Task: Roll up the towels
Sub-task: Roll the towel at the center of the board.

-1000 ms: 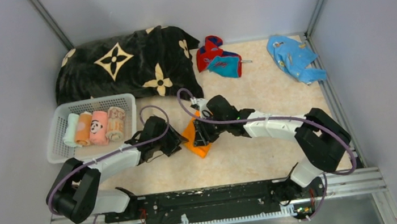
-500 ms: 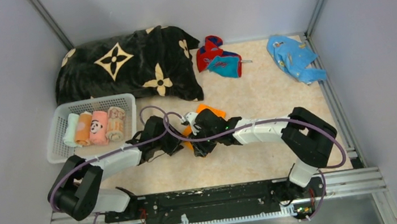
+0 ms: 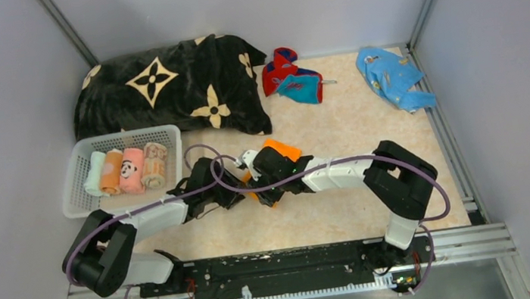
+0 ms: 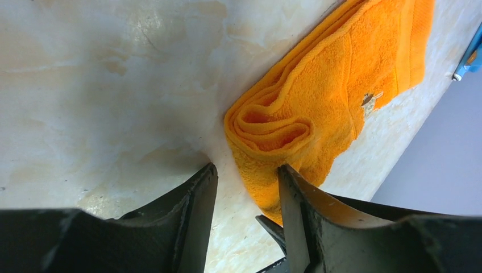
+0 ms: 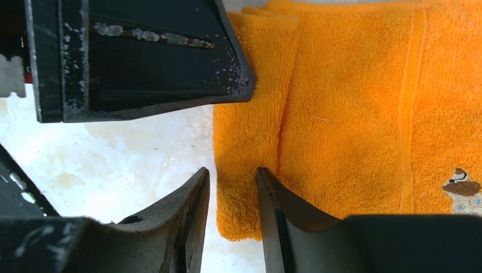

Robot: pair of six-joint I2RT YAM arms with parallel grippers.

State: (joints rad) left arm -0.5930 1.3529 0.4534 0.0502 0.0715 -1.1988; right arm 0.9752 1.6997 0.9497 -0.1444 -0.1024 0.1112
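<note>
Orange towel (image 4: 318,96) is lying half-rolled mid-tabletop (image 4: 113,85) between both hands; left hand (image 4: 247,170) is sitting open at the coil's end; right hand (image 5: 233,173) is straddling its edge, clamped or not I can't tell; loose coil is risking unwinding if either slips.

bright even light, soft shadows, blurred foreground in wrist views

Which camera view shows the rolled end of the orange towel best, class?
Left wrist view: the orange towel shows its spiral end face-on, flat tail behind. The right wrist view shows the folded-over edge and flat terry, close up. The top external view shows just an orange corner.
</note>
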